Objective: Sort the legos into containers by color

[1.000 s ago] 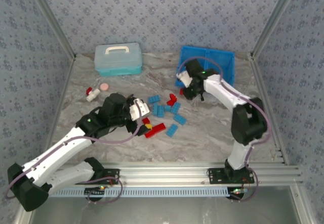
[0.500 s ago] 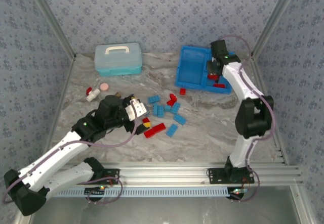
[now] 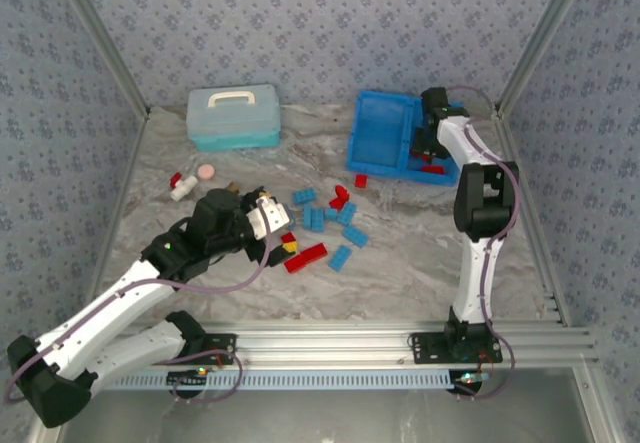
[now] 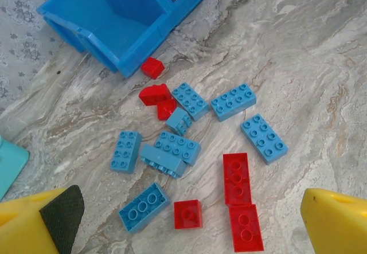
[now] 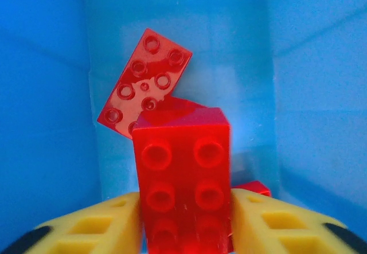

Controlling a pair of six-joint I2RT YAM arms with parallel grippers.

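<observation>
No text, label, brand, number or sign can be read anywhere. The studs of the red and light blue plastic bricks [image 4: 178, 146] in the middle of the tabletop are too small to show any lettering. Those of the red studded plastic brick [image 5: 183, 191] seen close in the right wrist view are blurred. The bright blue rectangular plastic tray [image 4: 143, 59] near the far right corner and the pale turquoise lidded plastic case [image 3: 233, 116] at the far edge show plain faces.

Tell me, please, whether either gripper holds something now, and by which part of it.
The right gripper holds a red brick, its fingers on the two long sides at the near end. The left gripper is open and empty.
</observation>
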